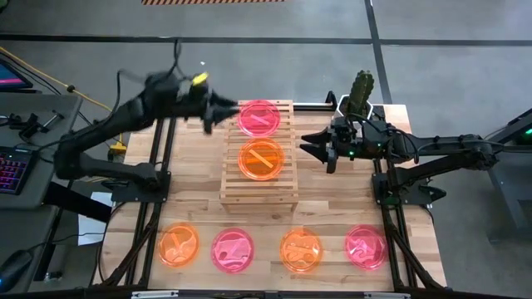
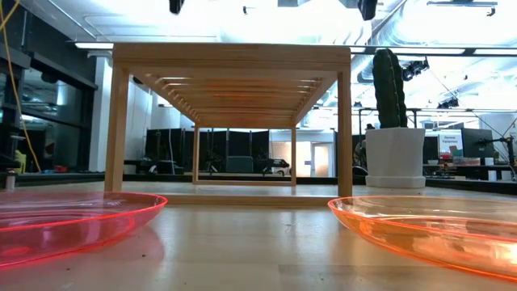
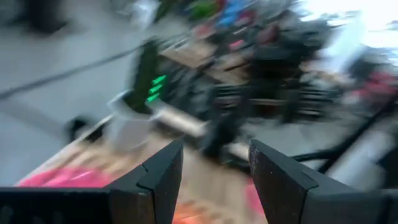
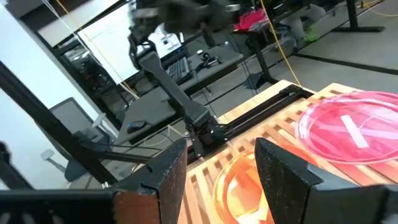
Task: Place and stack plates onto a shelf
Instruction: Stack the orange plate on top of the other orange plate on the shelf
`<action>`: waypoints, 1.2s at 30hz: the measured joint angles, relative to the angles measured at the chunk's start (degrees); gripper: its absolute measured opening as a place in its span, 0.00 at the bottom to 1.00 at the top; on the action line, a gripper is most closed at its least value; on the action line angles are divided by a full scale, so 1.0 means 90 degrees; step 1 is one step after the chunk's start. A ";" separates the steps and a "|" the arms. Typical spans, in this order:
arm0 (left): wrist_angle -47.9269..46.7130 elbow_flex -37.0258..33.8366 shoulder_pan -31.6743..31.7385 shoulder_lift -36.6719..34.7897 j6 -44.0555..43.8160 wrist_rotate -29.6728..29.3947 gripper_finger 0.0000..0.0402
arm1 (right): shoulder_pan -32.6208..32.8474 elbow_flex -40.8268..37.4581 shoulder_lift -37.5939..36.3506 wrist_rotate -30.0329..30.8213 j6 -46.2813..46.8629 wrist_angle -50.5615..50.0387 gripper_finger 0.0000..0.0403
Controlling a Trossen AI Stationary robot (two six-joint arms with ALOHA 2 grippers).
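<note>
The slatted wooden shelf (image 2: 230, 121) stands on 4 legs ahead. A pink plate (image 2: 73, 214) and an orange plate (image 2: 436, 226) lie nearest, a potted cactus (image 2: 393, 121) beyond.

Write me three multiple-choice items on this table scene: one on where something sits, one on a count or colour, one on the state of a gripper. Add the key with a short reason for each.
1. Where does the cactus pot stand?
A. At the table's far right corner, behind the right arm
B. On the rack
C. Among the front row of plates

2. How many plates lie on the rack?
A. None
B. Two
C. Four

3. How is the right gripper?
A. Shut on a plate
B. Open and empty
C. Out of sight

Key:
1 A: in the high view the cactus pot is at the far right corner of the table.
2 B: a pink plate and an orange plate lie on the rack; four more lie in a row on the table.
3 B: the right gripper shows spread fingers with nothing between them, beside the rack.
</note>
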 joint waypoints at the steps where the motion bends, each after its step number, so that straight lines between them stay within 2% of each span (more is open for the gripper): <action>1: 0.0407 -0.0333 -0.0285 -0.0237 0.0011 -0.0027 0.43 | 0.0000 0.0000 0.0000 -0.0009 0.0001 0.0000 0.43; 3: 0.1061 -0.0916 -0.0814 -0.0598 0.0149 -0.0212 0.43 | 0.0000 0.0000 0.0000 -0.0010 0.0001 0.0005 0.43; 7: 0.1523 -0.1547 -0.1568 -0.1030 0.0522 -0.1250 0.43 | 0.0000 0.0002 -0.0002 -0.0029 -0.0003 0.0154 0.43; 10: 0.1519 -0.1599 -0.1762 -0.1129 0.0801 -0.1700 0.43 | -0.0004 0.0002 -0.0002 -0.0030 -0.0004 0.0200 0.43; 13: 0.1626 -0.1594 -0.1776 -0.1152 0.0846 -0.1723 0.43 | -0.0005 0.0003 -0.0002 -0.0113 0.0344 0.0165 0.43; 14: 0.1620 -0.1596 -0.1776 -0.1150 0.0846 -0.1736 0.43 | -0.0007 0.0025 -0.0002 -0.0357 0.0643 0.0027 0.43; 17: 0.1608 -0.1597 -0.1774 -0.1147 0.0846 -0.1747 0.43 | 0.0094 0.0341 0.0016 -0.1424 0.1466 -0.1326 0.43; 19: 0.1609 -0.1597 -0.1774 -0.1149 0.0843 -0.1745 0.43 | 0.0410 0.0517 0.0073 -0.1797 0.2044 -0.2439 0.43; 21: 0.1607 -0.1597 -0.1774 -0.1145 0.0846 -0.1745 0.43 | 0.0871 0.0531 0.0144 -0.1821 0.2603 -0.3309 0.43; 25: 0.1607 -0.1597 -0.1774 -0.1145 0.0841 -0.1745 0.43 | 0.1916 0.0136 0.0348 -0.1492 0.3882 -0.3951 0.43; 31: 0.1607 -0.1597 -0.1774 -0.1145 0.0843 -0.1742 0.43 | 0.2999 -0.1153 0.1081 -0.1493 0.6093 -0.3325 0.43; 36: 0.1607 -0.1597 -0.1774 -0.1145 0.0846 -0.1742 0.43 | 0.3343 -0.2115 0.1722 -0.1489 0.7406 -0.1678 0.43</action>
